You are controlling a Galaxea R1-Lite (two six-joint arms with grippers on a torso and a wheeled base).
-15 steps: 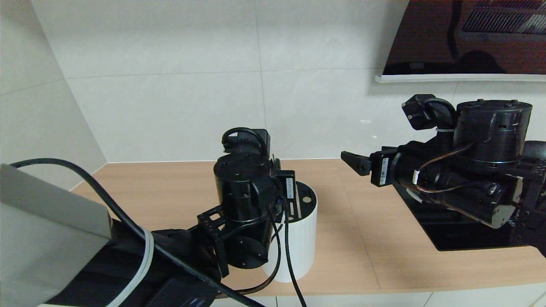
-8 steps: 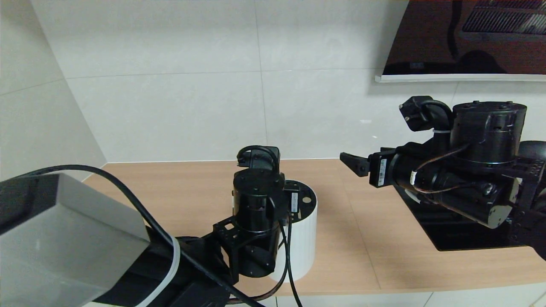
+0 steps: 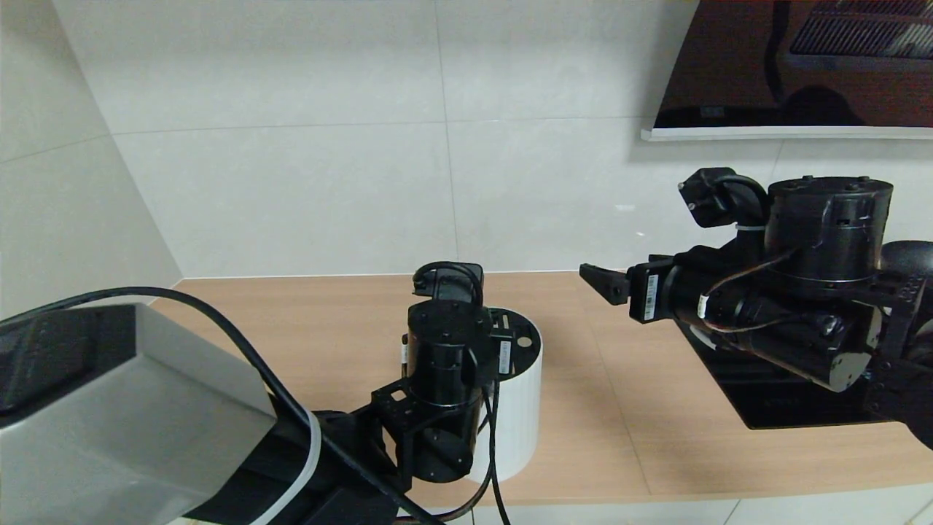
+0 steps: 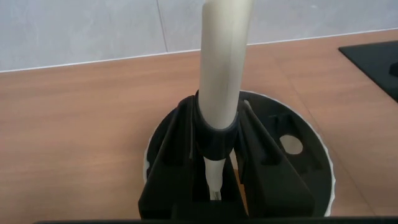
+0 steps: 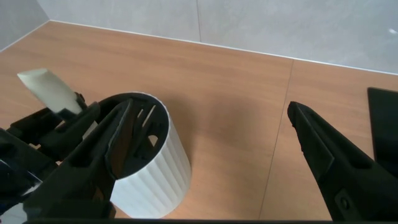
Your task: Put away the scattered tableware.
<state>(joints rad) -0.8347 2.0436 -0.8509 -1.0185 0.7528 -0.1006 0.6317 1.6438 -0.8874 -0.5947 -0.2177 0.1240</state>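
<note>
Pinching the cream-handled utensil [image 4: 222,56] upright in my left claw [image 4: 217,107], I have it over the white holder [image 3: 519,408], lower centre of the head view. It looks light, stiff and slick, best held by its dark collar [image 4: 217,132]. My right claw [image 5: 210,109] hangs spread, middle right.

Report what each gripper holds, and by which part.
Left gripper clamps a cream-handled utensil near the handle's black collar, at the white holder. Right gripper holds nothing.

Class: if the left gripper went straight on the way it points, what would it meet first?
Probably the tiled back wall, straight ahead of the left gripper; the cream-handled utensil it grips would get there first. Depth is unclear.
</note>
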